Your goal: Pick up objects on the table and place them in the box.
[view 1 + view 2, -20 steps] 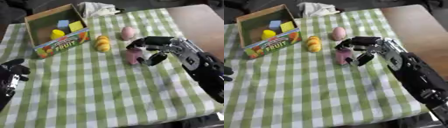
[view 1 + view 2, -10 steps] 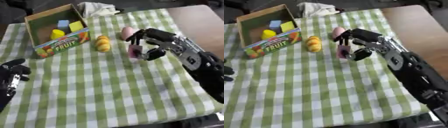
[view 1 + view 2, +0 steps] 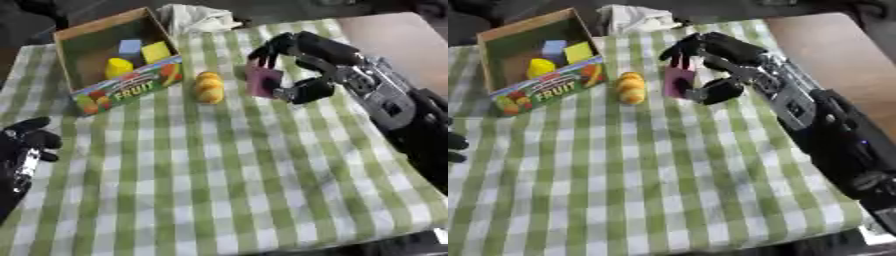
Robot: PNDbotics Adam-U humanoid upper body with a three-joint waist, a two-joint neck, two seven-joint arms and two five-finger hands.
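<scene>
The right hand (image 3: pixel 302 67) is curled around an upright pink block (image 3: pixel 262 81). The open fruit box (image 3: pixel 120 95) lies to its left, beyond a yellow-orange fruit (image 3: pixel 208 86).

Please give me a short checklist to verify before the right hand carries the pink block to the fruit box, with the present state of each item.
1. Right hand has its fingers curled round the pink block: ok.
2. Pink block lifted off the checked tablecloth: ok.
3. Fruit box open at the top, with free room beside the yellow and blue blocks inside: ok.
4. Path to the box: the orange-yellow object lies between the block and the box, so pass above it: not ok at table level.
5. Left hand rests near the lower left, away from the path: ok.
</scene>
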